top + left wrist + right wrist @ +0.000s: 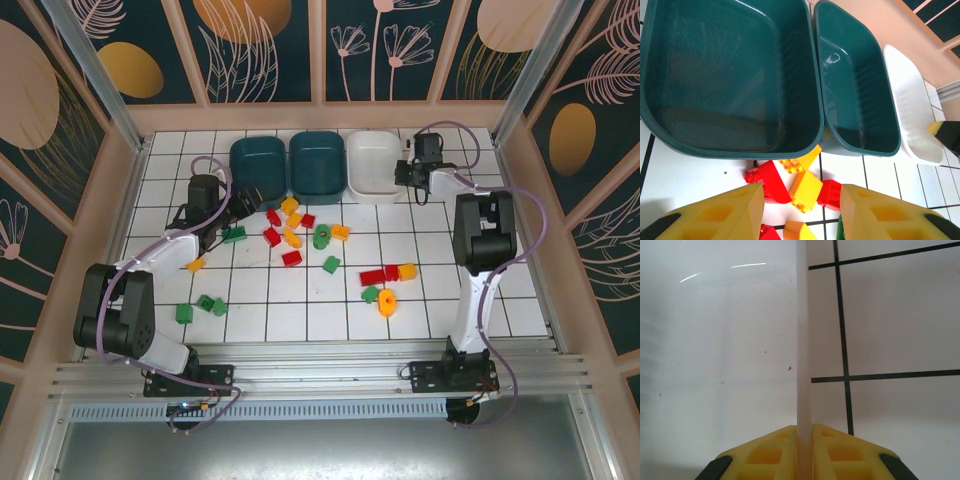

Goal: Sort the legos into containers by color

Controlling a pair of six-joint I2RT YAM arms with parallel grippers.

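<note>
While tight, end effector (803,432) on tub (803,330)

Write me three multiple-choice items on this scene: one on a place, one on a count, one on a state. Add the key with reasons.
1. Seen from the top camera, where in the row of tubs does the white tub stand?
A. left end
B. middle
C. right end

2. How many teal tubs are in that row?
A. one
B. two
C. three

3. What is the state of the right pincer?
A. open above the loose bricks
B. shut on the white tub's wall
C. shut on a red brick

Key:
1 C, since both teal tubs lie to its left in the top view.
2 B, since two dark tubs stand side by side next to the single white one.
3 B, since the right wrist view shows the thin white wall pinched between the two yellow fingers.
</note>
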